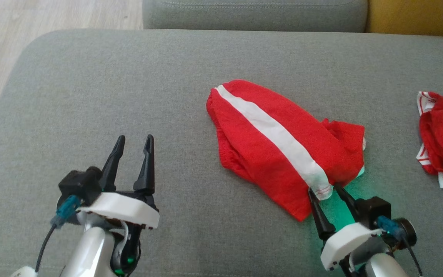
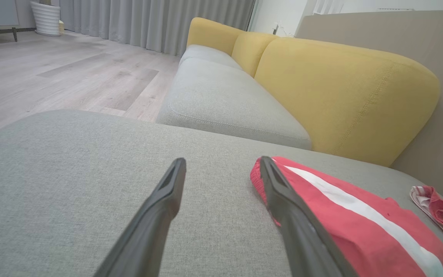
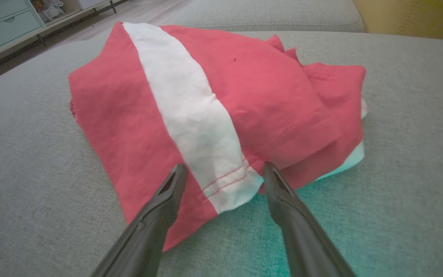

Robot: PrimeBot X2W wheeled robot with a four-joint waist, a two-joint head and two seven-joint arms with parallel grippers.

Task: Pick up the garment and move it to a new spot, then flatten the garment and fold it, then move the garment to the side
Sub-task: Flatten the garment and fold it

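Garment (image 1: 283, 142), red with white stripe, lies bunched on cushion (image 1: 129, 77), centre-right. Second red cloth (image 1: 442, 138) sits apart at far right. Right gripper (image 1: 323, 188): fingers apart, straddling stripe's near hem, nothing clamped. Left gripper (image 1: 135, 137): apart too, over bare cushion, well clear of garment. Step, likely: pick-up grasp. Next: lower, close on hem, catch all layers, lift.

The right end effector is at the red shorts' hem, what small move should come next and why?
Probably close the right end effector on the red shorts: its open fingers straddle the hem of the white stripe, so a pinch should catch fabric.
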